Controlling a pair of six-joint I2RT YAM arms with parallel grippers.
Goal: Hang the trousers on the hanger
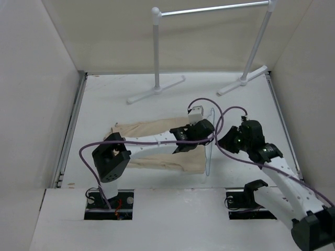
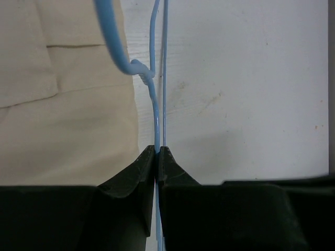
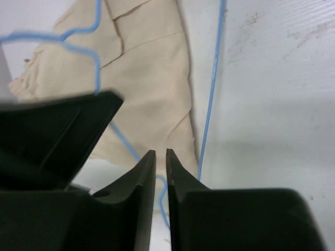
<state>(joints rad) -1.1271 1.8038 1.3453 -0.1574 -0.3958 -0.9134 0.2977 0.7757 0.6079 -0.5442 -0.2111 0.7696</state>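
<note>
1. The left tool [image 2: 157, 151] is closed tight. Its two black, wedge-shaped fingertips pinch the thin wire of the hanger [image 2: 140, 68].
2. From that grip the hanger runs straight ahead of the tool as two smooth, pale blue strands lying close together. Further ahead one strand reaches a twisted knot, where a thicker curved piece bends off to the tool's left over cloth.
3. Just left of this tool lie the trousers [image 2: 63, 130] — beige, matte and soft, with a stitched seam and faint creases. Their edge comes up to the wire.
4. To the tool's right is the white desk [image 2: 246, 104], faintly grained and scuffed.
5. The black fingertips of the right tool [image 3: 161, 154] stand a narrow slit apart, wider than the wire. A bit of blue wire shows in the slit — whether it touches the fingers cannot be told.
6. Ahead and left of the right tool the trousers spread out flat. One long, straight hanger wire runs away just right of their edge.
7. From above, the trousers' long axis runs left to right under the left arm. The hanger's long axis runs near to far at their right end, between the two tools.
8. Far beyond both tools stands a rack [image 1: 156, 52] with white posts and a metal bar.
</note>
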